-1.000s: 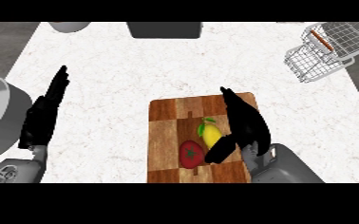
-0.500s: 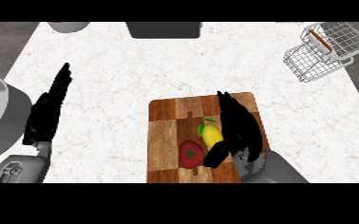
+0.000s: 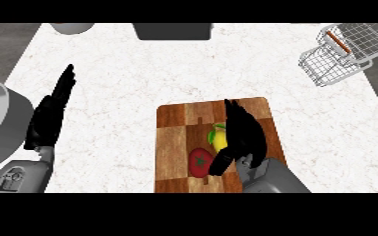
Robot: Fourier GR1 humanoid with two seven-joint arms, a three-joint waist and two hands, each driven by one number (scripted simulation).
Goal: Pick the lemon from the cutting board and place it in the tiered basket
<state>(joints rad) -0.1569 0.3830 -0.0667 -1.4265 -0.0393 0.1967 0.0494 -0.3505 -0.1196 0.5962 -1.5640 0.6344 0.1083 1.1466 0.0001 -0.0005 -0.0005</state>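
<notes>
A yellow lemon [image 3: 217,134] lies on the wooden cutting board [image 3: 177,130] at the lower middle, with a red tomato [image 3: 199,161] just below it. My right hand [image 3: 242,135] stands edge-on right beside the lemon, fingers straight and pointing away, thumb reaching down past the tomato; it covers the lemon's right side. The wire tiered basket [image 3: 341,55] stands at the far right, with a thin orange-brown grip on its handle. At the left edge my left hand [image 3: 50,114] rests open, fingers up.
A dark grey container [image 3: 173,30] and a pale bowl [image 3: 71,27] sit along the counter's back edge. A grey rounded object [image 3: 10,125] shows at the far left. White speckled counter lies between the board and the basket.
My right hand has slid left and slightly back across the board, closing against the lemon's right side. The left hand has shifted only slightly.
</notes>
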